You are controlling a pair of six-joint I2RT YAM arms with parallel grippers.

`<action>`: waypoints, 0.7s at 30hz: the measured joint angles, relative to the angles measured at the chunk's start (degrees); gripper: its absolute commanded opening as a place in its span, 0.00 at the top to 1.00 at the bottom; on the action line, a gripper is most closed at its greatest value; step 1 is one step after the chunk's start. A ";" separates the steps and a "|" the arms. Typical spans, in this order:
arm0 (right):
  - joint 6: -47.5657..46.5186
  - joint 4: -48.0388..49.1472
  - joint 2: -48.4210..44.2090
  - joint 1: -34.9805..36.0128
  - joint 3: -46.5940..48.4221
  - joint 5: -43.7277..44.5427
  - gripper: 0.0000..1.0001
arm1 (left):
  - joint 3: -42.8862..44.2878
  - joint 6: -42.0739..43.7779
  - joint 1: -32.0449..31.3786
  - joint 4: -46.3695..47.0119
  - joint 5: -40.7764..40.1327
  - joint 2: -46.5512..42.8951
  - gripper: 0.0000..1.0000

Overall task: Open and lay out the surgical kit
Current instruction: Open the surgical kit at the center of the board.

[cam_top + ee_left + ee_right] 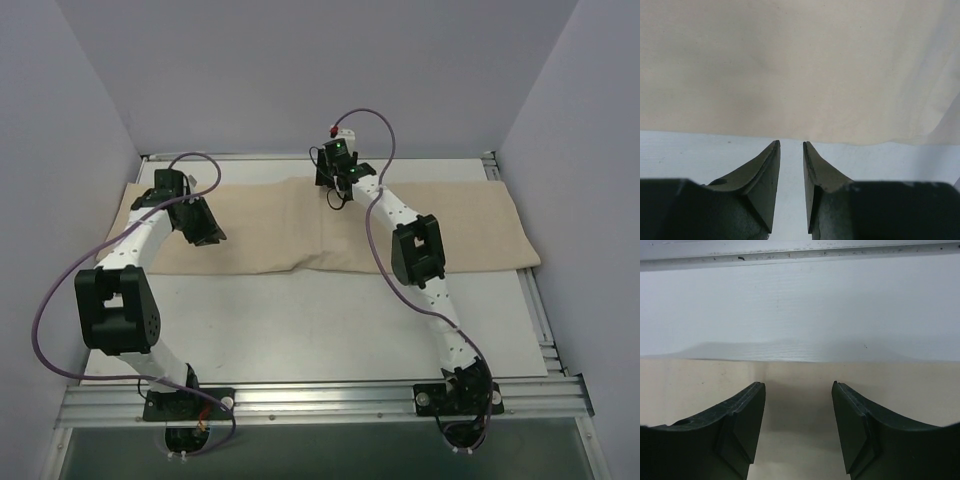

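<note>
No text, label, brand, number or sign can be read in any view, neither on the cloth [300, 225] nor on the tabletop [300, 325].

The cloth wrap [270, 225] is beige woven fabric, matt and soft-looking, with a fine weave and faint creases. The table [320, 320] is white and matt, with a fine ribbed grain (plainest in the wrist views). Its edge rails [330, 400] are bare silvery metal, dully shiny and scuffed. The left claw [791, 145] and right claw [798, 386] look like dark, matt, slightly rough plastic. The arm shells [400, 210] are smooth white and black plastic.
</note>
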 measured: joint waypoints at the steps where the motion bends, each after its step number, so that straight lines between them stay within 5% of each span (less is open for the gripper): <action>1: -0.26 0.07 1.03 0.26 0.59 0.13 0.45 | -0.42 -0.22 0.00 0.04 0.15 -0.26 0.66; 21: -4.11 4.22 3.04 2.51 3.34 2.69 0.49 | -3.56 -1.66 -0.22 3.41 2.27 -1.25 0.67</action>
